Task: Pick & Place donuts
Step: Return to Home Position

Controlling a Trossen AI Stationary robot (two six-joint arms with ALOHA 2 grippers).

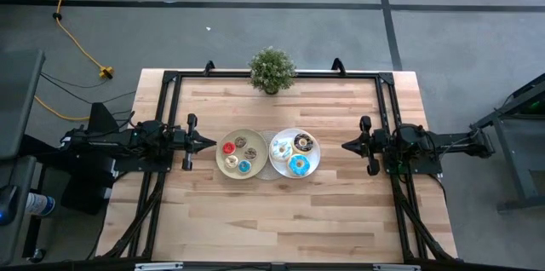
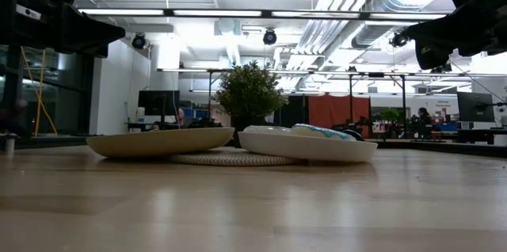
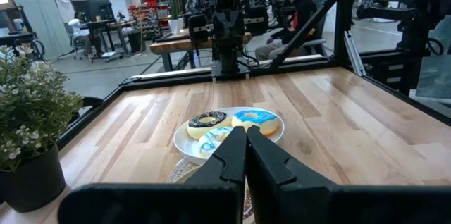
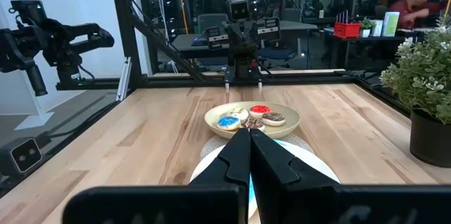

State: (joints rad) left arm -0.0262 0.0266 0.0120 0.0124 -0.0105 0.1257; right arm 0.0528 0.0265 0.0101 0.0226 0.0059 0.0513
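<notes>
High view: the left gripper hangs over bare wood of the table, well to the left of the potted plant and farther forward than it. Its two fingers are pressed together into one point, with nothing between them. The right gripper sits well to the plant's right at the same depth, its fingers also closed tight and empty. The two tips face each other.

Between the tips, just in front of the plant, two plates lie side by side on a woven mat. The beige plate is to the plant's front left and the white plate to its front right, their rims close together.

Eight donuts are in view, all toy rings lying flat on the plates. Five small ones are clustered on the beige plate:
- a red donut
- a small blue donut
- a pale white donut
- a brown donut
- a darker donut

Three larger ones are on the white plate:
- a dark-iced donut on the side nearest the plant
- a sprinkled white donut beside it
- a large blue donut on the side farthest from the plant
</notes>
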